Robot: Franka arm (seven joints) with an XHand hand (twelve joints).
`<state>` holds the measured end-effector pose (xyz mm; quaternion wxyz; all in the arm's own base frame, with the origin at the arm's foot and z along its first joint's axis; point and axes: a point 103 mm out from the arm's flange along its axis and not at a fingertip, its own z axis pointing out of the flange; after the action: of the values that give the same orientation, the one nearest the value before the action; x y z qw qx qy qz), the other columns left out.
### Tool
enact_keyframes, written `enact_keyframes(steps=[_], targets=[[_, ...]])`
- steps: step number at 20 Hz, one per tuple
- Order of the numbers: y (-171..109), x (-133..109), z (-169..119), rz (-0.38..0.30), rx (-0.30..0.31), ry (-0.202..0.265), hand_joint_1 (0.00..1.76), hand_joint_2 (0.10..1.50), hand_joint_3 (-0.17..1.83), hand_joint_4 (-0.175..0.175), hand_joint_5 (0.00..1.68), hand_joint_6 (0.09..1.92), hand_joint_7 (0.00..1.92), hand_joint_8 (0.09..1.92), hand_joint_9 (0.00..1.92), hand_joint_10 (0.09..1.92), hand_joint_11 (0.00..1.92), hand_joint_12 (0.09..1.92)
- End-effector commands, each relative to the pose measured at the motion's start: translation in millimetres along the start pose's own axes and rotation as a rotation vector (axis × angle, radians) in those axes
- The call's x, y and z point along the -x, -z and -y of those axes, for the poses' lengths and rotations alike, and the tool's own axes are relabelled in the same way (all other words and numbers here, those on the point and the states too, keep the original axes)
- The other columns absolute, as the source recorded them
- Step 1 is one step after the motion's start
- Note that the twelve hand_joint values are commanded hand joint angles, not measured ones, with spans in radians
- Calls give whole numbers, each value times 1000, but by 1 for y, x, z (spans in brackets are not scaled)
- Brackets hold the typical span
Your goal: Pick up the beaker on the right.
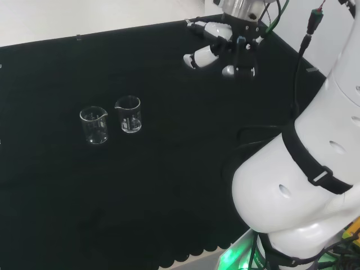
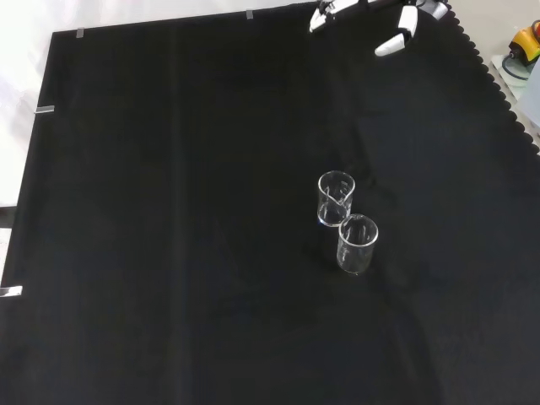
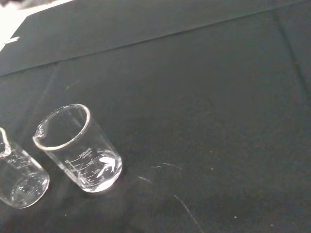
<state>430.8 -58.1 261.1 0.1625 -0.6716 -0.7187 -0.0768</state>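
While the robot hand (image 1: 216, 50) hangs open and empty at the head view's top, it should descend beside the right-hand beaker (image 1: 129, 115), clear of its neighbour (image 1: 94, 125).

Open black surface (image 1: 169, 185) lies all round the two beakers, right one (image 1: 129, 114) just beside left one (image 1: 94, 125).

black cloth (image 1: 169, 197) covers the bench, scalloped along its near edge in head view. other beaker (image 1: 94, 125), clear glass, upright, on the left in head view; nearer one in front view (image 2: 357, 244). yellow and red object (image 2: 525, 40) off the cloth's edge, top right of front view.
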Motion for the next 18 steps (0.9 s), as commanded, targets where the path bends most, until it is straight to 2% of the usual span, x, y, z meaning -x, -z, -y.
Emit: enact_keyframes(steps=[1, 5, 8, 18], targets=[[-33, 4, -20, -49, -6, 61, 708, 482, 1047, -39, 212, 87, 211, 367, 240, 571, 0, 965], [-48, 1, -33, -56, -36, 79, 727, 452, 1068, -48, 243, 87, 190, 507, 251, 624, 0, 1028], [-60, 0, -42, -83, -27, 105, 730, 445, 1071, -49, 246, 87, 188, 528, 255, 630, 0, 1040], [-90, -4, -73, -141, -75, 172, 752, 419, 1071, -52, 258, 87, 203, 553, 267, 634, 0, 1059]])
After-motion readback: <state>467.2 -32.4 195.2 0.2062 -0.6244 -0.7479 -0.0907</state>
